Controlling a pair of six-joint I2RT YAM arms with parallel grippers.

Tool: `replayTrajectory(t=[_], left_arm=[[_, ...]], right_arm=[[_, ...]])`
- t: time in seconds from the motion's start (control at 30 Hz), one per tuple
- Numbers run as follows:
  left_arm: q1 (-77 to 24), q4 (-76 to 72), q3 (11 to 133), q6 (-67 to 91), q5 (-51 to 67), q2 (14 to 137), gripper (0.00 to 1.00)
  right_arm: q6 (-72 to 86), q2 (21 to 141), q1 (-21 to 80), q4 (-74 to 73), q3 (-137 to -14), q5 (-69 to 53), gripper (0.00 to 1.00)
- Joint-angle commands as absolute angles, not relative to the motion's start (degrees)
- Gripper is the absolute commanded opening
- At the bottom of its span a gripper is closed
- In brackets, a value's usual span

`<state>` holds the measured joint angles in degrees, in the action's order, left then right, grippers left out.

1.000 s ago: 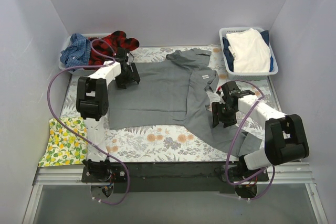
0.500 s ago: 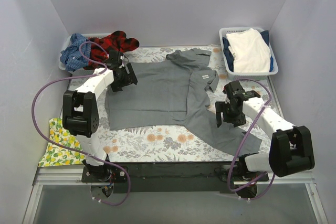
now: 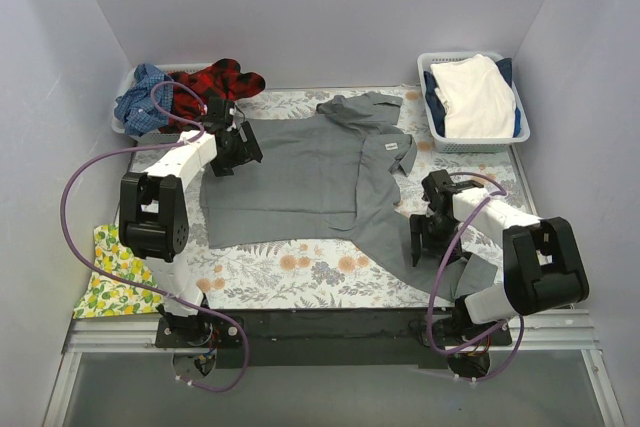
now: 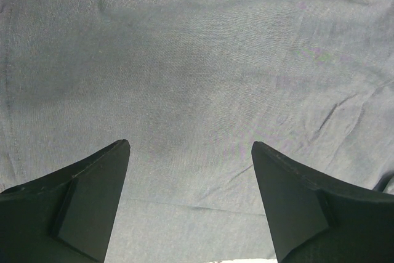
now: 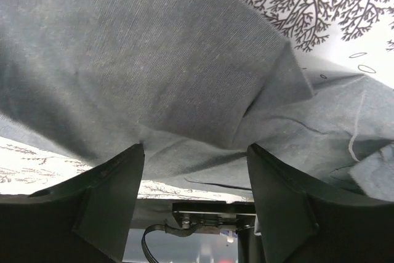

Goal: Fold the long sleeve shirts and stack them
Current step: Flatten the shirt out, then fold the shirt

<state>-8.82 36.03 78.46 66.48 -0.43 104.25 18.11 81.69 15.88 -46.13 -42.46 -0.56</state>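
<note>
The mid-grey collared shirt (image 3: 300,177) lies spread on the fern-print table cover, its white neck label at the right and one sleeve (image 3: 440,257) trailing to the near right. My left gripper (image 3: 228,159) is open over the shirt's far left edge; in the left wrist view (image 4: 191,152) plain grey cloth fills the gap between the jaws. My right gripper (image 3: 421,245) is open over the trailing sleeve, and folded grey cloth (image 5: 184,90) lies between its jaws (image 5: 194,152). The red-black plaid shirt (image 3: 225,80) and the blue checked shirt (image 3: 143,97) lie crumpled at the back left.
A white basket (image 3: 436,123) at the back right holds cream and dark blue cloth. The yellow lemon-print cloth (image 3: 120,272) hangs off the near left table edge. Purple cables loop from both arms. Grey walls close in three sides.
My right gripper has moved nearer and down onto the trailing sleeve. My left arm swung its elbow left a second ago, and its gripper has stayed at the shirt's far left edge since.
</note>
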Motion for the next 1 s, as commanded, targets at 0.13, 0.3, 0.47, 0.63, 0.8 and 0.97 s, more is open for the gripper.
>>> replayTrajectory(t=[0.13,0.3,0.47,0.63,0.8,0.97], left_arm=[[-9.1,36.8,80.4,65.9,-0.1,102.8,0.81],[-9.0,37.0,80.5,65.7,-0.1,102.7,0.81],[-9.0,37.2,80.2,65.4,-0.1,102.6,0.81],[-9.1,37.5,80.2,65.1,-0.1,102.2,0.81],[-9.0,37.4,78.8,65.0,-0.4,101.9,0.81],[-9.0,37.0,77.9,65.4,-0.6,103.1,0.81]], right_arm=[[20.7,85.2,16.0,-43.6,-41.9,-3.8,0.49],[21.4,84.2,16.0,-44.2,-42.5,-2.0,0.11],[22.1,81.6,15.6,-46.6,-43.9,1.5,0.01],[23.0,76.4,13.5,-49.9,-47.6,6.1,0.01],[22.4,70.1,8.0,-50.4,-49.4,10.1,0.01],[21.0,62.3,5.7,-48.8,-49.4,12.2,0.01]])
